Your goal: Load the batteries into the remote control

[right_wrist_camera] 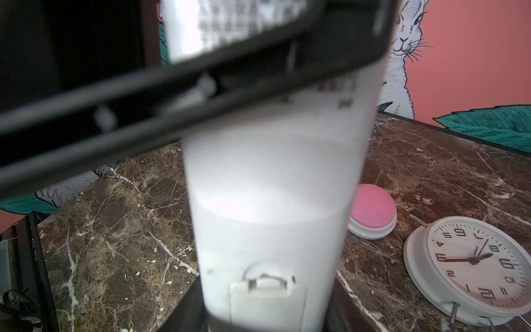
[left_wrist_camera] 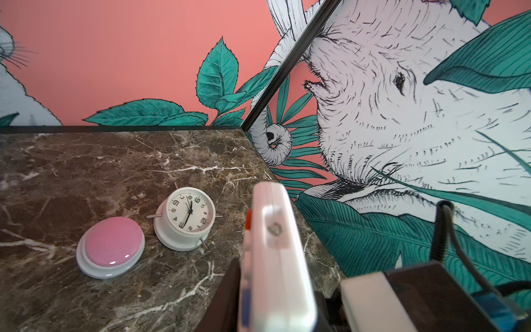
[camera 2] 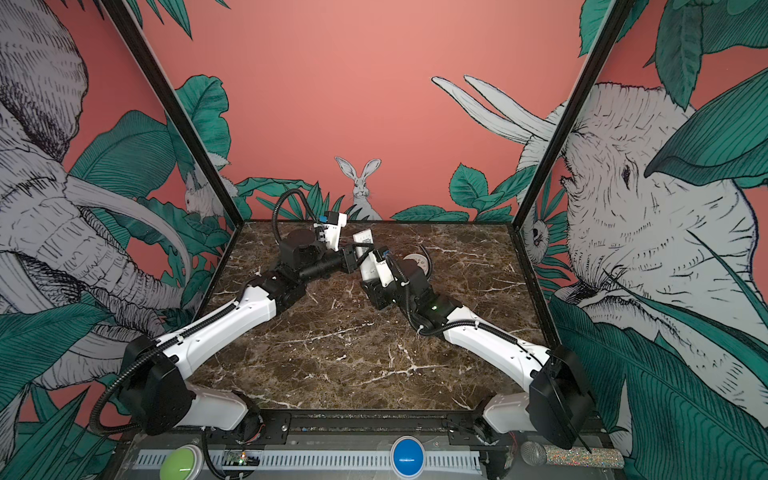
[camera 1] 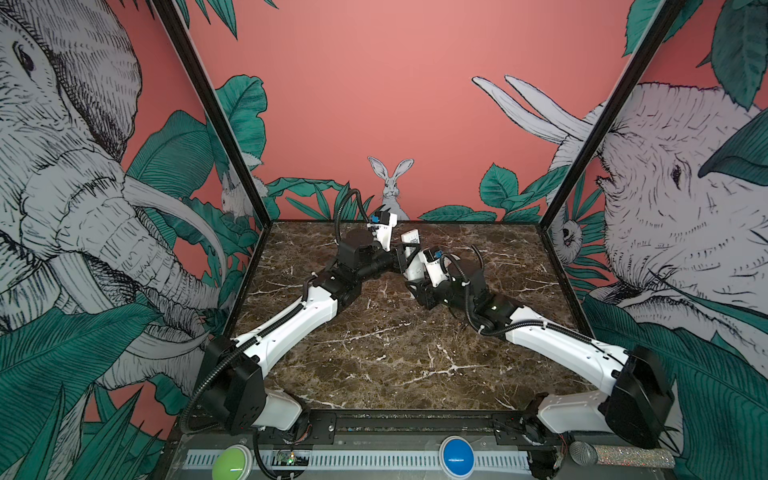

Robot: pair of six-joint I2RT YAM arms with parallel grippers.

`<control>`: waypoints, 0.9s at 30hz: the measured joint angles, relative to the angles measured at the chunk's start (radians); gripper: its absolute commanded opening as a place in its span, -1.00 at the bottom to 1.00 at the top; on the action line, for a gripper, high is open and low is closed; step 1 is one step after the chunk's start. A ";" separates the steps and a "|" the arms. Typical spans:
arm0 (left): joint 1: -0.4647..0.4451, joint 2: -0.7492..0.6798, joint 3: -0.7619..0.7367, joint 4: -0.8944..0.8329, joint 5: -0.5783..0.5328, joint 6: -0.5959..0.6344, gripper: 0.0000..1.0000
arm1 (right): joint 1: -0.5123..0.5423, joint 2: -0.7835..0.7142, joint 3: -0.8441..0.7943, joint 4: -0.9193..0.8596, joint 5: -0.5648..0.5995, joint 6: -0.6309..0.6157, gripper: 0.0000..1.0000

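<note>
1. The table (camera 1: pixel 395 353) is dark brown marble with white veins, and both arms reach over it toward the far middle.
2. The left arm (camera 1: pixel 291 328) and the right arm (camera 1: pixel 561 345) meet there, wrists close together.
3. The remote control (camera 1: pixel 411 240) stands on end between them, held up above the table. Its plain white back faces the right wrist camera, and one red button shows on its edge in the left wrist view.
4. The left tool (camera 1: pixel 405 253) is closing across the remote control partway up. One black finger (right_wrist_camera: pixel 172 100) lies slantwise over the white back.
5. The right tool (camera 1: pixel 414 279) grips the remote control's lower end from below, with a dark jaw on either side of it.
6. A round white clock (left_wrist_camera: pixel 186 218) lies face up on the table, beyond the remote control toward the far right.
7. A pink dome button (left_wrist_camera: pixel 112 247) sits just beside the clock on the table.
8. A small hatch (right_wrist_camera: pixel 267 299) with a tab is in place on the remote control's back, at the end nearest the right tool.
</note>
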 measured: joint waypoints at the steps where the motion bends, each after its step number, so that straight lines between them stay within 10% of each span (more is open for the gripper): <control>1: 0.000 0.000 0.000 -0.002 0.000 0.003 -0.68 | 0.000 0.000 0.000 0.000 -0.002 0.002 -1.00; 6: 0.000 0.000 0.000 -0.008 -0.002 0.009 -0.83 | 0.000 0.002 0.000 0.000 -0.010 0.006 -0.67; 15: 0.001 -0.002 0.000 -0.051 -0.010 0.031 -1.00 | 0.005 0.000 -0.019 0.029 -0.071 0.003 0.75; 27: 0.054 -0.002 0.003 -0.118 0.096 0.040 -1.00 | 0.013 -0.134 -0.065 0.024 -0.158 -0.132 0.98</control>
